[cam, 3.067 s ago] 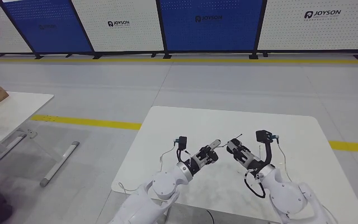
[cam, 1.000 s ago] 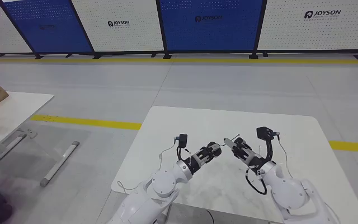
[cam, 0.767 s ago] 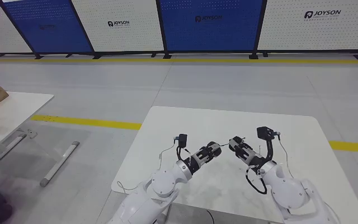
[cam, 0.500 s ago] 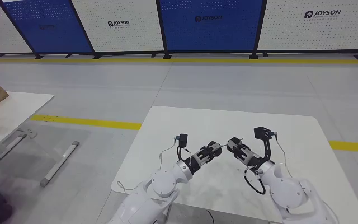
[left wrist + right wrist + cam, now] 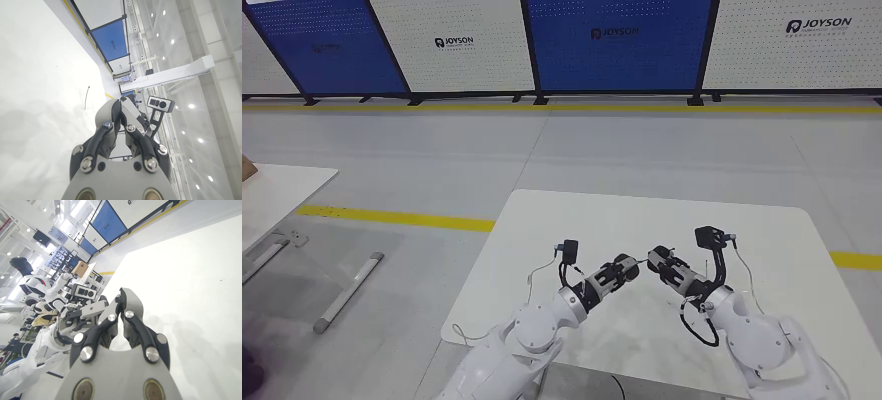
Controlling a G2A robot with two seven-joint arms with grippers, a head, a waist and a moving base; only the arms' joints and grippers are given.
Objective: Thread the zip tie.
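Note:
My left gripper (image 5: 628, 265) and right gripper (image 5: 653, 259) face each other tip to tip above the middle of the white table (image 5: 572, 215), almost touching. Both are shut, as the left gripper (image 5: 120, 100) and right gripper (image 5: 120, 294) show in their own wrist views; a thin black zip tie spans the gap between their fingertips. Another thin black zip tie (image 5: 86, 97) lies flat and loose on the table just beyond the right gripper, its small head pointing away from me. The left gripper (image 5: 103, 306) also appears behind the right one in the right wrist view.
The table top is bare white all around the grippers, with its far edge (image 5: 662, 197) and right edge (image 5: 827, 270) well away. A second white table (image 5: 282, 190) stands off to the left across the floor.
Since three seconds ago the left gripper has gone from open to shut. Over the last half second almost nothing has moved. The zip tie on the table has stayed put.

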